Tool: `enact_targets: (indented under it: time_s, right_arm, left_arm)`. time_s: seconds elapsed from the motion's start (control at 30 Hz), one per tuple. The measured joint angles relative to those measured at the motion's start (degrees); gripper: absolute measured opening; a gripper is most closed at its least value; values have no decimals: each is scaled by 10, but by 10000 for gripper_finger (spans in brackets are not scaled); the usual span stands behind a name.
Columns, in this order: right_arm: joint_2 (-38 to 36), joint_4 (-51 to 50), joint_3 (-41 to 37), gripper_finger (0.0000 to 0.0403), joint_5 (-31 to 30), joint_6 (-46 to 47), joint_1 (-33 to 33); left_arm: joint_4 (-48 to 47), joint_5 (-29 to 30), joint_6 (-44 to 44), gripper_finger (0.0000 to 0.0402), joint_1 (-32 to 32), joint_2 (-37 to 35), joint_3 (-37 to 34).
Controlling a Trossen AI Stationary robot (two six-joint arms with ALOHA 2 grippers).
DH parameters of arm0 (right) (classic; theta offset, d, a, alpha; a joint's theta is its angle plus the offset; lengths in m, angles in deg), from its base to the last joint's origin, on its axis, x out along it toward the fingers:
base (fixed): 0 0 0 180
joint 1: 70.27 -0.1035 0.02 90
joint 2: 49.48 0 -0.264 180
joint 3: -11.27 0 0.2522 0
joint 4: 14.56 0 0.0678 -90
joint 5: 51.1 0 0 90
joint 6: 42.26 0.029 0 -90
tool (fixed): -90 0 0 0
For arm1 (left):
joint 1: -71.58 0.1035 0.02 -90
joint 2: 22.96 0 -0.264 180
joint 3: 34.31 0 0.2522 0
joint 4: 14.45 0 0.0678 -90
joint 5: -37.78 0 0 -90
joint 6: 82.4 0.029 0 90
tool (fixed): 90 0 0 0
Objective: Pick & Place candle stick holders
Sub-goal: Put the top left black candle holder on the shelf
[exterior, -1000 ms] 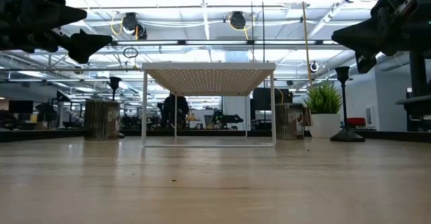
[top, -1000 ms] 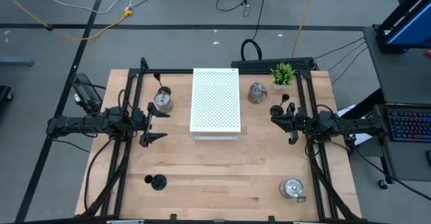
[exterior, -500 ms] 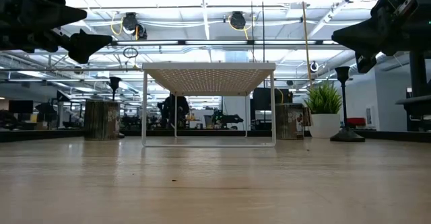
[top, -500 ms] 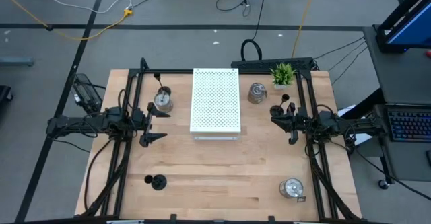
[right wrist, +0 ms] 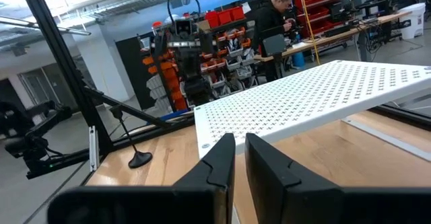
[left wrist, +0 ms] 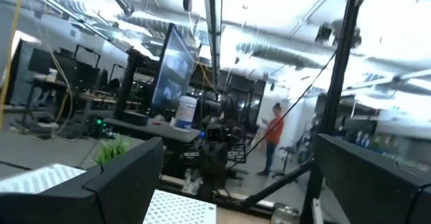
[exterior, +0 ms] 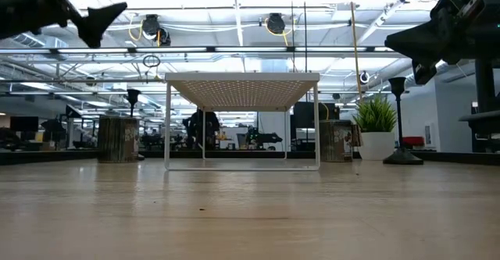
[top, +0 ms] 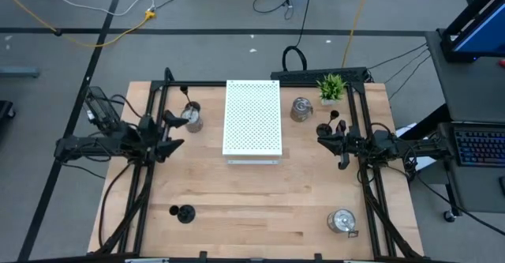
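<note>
Left pincer (top: 172,131): fingers apart, holding nothing, raised beside the squat shiny silver-glass holder (top: 190,117) at the far left of the wooden desk (top: 260,192)
Right pincer (top: 341,146): fingers together, empty, near the thin-stemmed black holder (top: 323,129)
Other holders: silver (top: 301,109) beside the white perforated board (top: 252,118); silver (top: 342,221) near right; black (top: 185,212) near left
</note>
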Motion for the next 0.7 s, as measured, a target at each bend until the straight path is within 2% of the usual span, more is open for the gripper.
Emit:
enact_targets:
  time_s: [0.1, 0.23, 0.47, 0.57, 0.7]
  right_arm:
    - [0, 0, 0, 29, -2, -15, 0]
    - [0, 0, 0, 29, -2, -17, 0]
    - [0, 0, 0, 28, -2, -17, 0]
    - [0, 0, 0, 29, -2, -17, 0]
    - [0, 0, 0, 28, -2, -17, 0]
  left_arm:
    - [-136, 42, 4, 392, 0, 23, 67]
    - [-311, 123, -27, 392, 0, 96, 178]
    - [-470, 237, -108, 392, 11, 248, 347]
    - [-545, 257, -159, 392, 37, 308, 418]
    - [-642, 230, -192, 392, 94, 389, 504]
